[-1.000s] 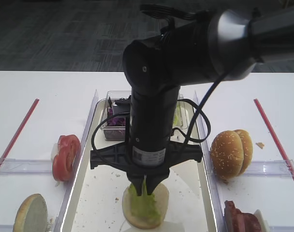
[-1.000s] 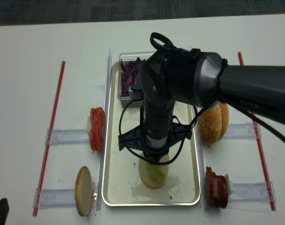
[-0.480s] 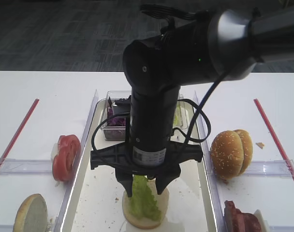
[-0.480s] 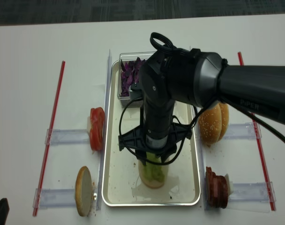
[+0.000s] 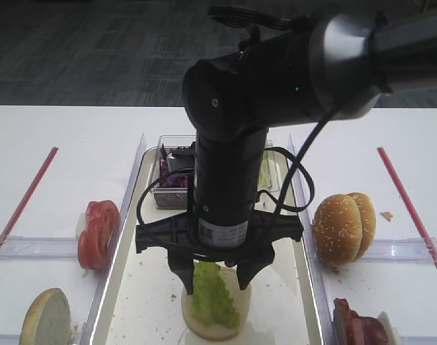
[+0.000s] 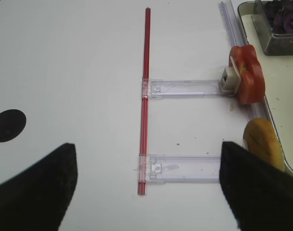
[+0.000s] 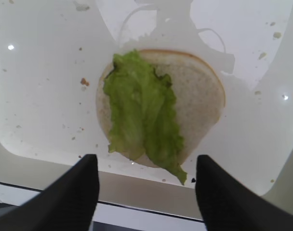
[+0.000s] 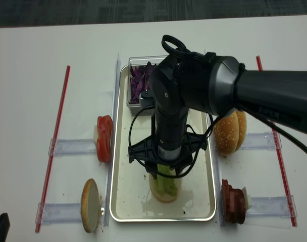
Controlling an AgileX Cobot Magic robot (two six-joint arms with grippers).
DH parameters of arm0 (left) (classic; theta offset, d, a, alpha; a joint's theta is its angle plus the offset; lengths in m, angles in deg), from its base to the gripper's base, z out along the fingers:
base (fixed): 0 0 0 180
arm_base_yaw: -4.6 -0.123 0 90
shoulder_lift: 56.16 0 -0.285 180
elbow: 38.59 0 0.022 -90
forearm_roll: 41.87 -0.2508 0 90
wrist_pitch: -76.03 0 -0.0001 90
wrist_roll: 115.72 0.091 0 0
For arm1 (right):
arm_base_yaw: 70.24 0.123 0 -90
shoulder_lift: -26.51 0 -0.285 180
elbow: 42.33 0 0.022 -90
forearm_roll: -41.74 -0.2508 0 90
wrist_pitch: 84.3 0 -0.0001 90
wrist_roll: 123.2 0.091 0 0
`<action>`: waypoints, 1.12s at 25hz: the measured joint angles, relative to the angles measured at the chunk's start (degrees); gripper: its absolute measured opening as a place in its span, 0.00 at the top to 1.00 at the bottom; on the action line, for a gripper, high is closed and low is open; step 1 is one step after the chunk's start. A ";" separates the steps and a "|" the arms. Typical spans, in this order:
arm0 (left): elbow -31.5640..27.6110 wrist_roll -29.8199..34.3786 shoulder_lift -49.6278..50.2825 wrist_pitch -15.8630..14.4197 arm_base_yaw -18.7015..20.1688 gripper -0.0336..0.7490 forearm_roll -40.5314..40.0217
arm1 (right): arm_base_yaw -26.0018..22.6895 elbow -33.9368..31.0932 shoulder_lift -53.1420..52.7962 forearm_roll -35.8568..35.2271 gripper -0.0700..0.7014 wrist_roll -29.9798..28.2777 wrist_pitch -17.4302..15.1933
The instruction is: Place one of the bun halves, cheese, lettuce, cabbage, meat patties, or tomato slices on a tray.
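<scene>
A bun half (image 5: 233, 320) lies cut side up on the metal tray (image 5: 143, 302). A green lettuce leaf (image 5: 210, 293) rests on it, free of the fingers. My right gripper (image 5: 215, 277) hangs open just above the leaf, one finger on each side. From the right wrist, the lettuce (image 7: 141, 120) covers the left part of the bun half (image 7: 197, 96), and both fingers (image 7: 69, 197) stand wide apart. My left gripper (image 6: 146, 192) is open over bare table, off to the left of the tray.
Tomato slices (image 5: 96, 233) and another bun half (image 5: 46, 316) stand in clear racks left of the tray. Sesame buns (image 5: 344, 226) and meat patties (image 5: 359, 327) stand on the right. Tubs of purple cabbage (image 5: 172, 180) and lettuce (image 5: 265, 172) sit at the tray's far end. Red strips (image 8: 55, 146) mark the sides.
My right gripper went from shut on the lettuce to open. The leaf now lies loose on the bun half. The left arm has not moved.
</scene>
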 joint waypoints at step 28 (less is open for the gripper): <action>0.00 0.00 0.00 0.00 0.00 0.25 0.00 | -0.65 18.81 0.12 5.13 0.21 2.54 -9.71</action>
